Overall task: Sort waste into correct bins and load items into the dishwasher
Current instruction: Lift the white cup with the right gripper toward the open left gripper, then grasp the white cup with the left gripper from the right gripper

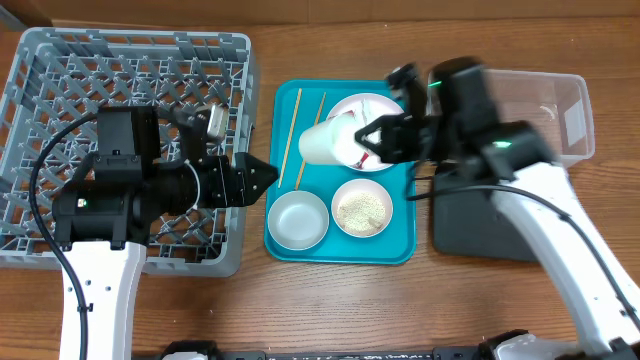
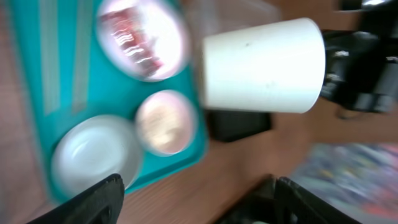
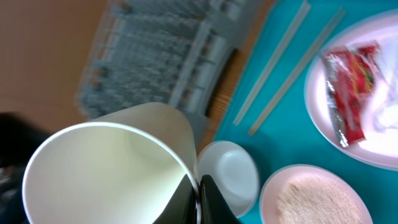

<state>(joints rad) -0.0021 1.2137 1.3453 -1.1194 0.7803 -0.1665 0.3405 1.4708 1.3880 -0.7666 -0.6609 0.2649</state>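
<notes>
While hardly begun, pinched a white cup [image 1: 322,143] by its rim in the right gripper [image 1: 370,140] above the teal tray [image 1: 400,245], held the left gripper [image 1: 268,180] spread beside the seemingly unloaded dish rack [image 1: 50,70], saw the wrapper [image 3: 349,81] lying on the plate [image 3: 379,152].

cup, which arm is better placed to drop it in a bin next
Right. The right jaws hold the cup by the rim, and the clear tub and black tray sit on its side. The left jaws are open and empty, over by the rack.
</notes>
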